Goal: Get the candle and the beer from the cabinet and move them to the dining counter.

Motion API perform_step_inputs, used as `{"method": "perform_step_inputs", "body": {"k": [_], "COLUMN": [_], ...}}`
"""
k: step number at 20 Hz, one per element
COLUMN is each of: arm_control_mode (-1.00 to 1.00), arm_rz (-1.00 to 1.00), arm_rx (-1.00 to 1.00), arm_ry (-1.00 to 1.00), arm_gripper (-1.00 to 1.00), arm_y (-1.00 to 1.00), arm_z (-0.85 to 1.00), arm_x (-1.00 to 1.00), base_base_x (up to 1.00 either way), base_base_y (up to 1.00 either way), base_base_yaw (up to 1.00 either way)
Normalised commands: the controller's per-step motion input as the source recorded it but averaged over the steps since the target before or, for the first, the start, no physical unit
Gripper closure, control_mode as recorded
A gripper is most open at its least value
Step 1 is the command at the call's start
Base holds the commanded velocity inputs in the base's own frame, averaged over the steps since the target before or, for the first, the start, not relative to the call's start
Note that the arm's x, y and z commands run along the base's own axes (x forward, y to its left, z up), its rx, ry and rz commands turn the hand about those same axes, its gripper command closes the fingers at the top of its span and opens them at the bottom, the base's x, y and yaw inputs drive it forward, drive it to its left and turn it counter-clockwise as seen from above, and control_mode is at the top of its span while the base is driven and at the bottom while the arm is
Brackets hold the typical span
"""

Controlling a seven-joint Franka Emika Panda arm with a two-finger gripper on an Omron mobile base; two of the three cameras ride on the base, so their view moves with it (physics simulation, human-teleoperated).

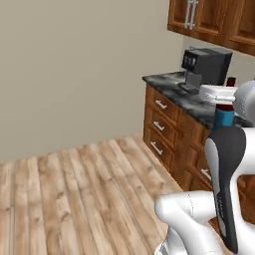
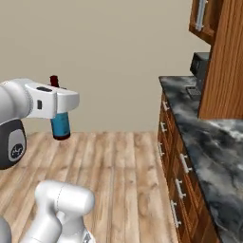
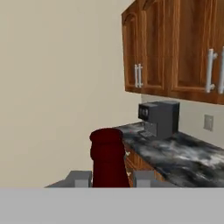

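Wooden floor (image 2: 109,166) is seen below, and the beer (image 2: 60,125) is held upright in the closed gripper (image 2: 59,110), up in the air, well apart from the marbled counter's (image 2: 213,147) edge and the cabinet (image 3: 175,48).

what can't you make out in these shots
- The beer: in the right base view the hand covers its upper body; in the left base view the arm hides its base; the hand view shows just its neck.
- Gripper: the contact of its jaws with the bottle lies below the hand view's bottom edge.
- Cabinet: doors shut, contents hidden.
- Coffee machine: partly behind the wooden panel in the right base view.
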Motion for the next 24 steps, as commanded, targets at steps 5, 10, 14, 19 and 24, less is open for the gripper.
{"method": "perform_step_inputs", "body": {"k": [5,10,14,19,24], "arm_control_mode": [1.0,1.0,1.0,1.0,1.0], "arm_rz": [0.0,0.0,0.0,0.0,0.0], "arm_rx": [0.0,0.0,0.0,0.0,0.0], "arm_ry": [0.0,0.0,0.0,0.0,0.0], "arm_gripper": [1.0,1.0,1.0,1.0,1.0], "arm_y": [0.0,0.0,0.0,0.0,0.0], "arm_z": [0.0,0.0,0.0,0.0,0.0], "arm_x": [0.0,0.0,0.0,0.0,0.0], "base_base_x": [-0.08,-0.03,0.0,0.0,0.0], "base_base_y": [0.23,0.19,0.16,0.12,0.13], "base_base_yaw": [1.0,1.0,1.0,0.99,0.97]}}
